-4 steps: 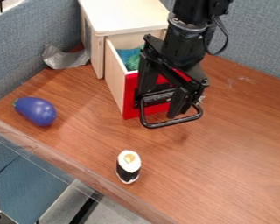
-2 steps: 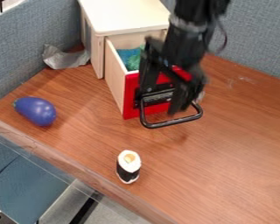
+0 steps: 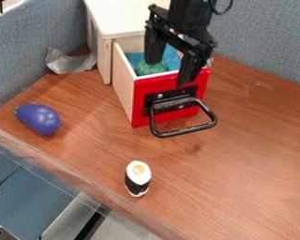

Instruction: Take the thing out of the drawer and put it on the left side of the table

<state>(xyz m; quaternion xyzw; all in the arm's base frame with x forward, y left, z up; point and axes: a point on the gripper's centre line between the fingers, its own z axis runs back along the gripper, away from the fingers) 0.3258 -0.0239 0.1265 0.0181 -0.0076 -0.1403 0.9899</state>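
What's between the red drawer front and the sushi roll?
The black handle juts out from the red drawer front; past it, the camera view shows bare wooden tabletop up to the sushi roll.

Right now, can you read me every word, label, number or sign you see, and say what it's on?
There is no text that I can read.
Red drawer front and its black handle: no lettering I can make out.
Sushi roll, purple eggplant, cabinet top: none visible.
Faint pale marks on the table: too small to tell whether they are writing.
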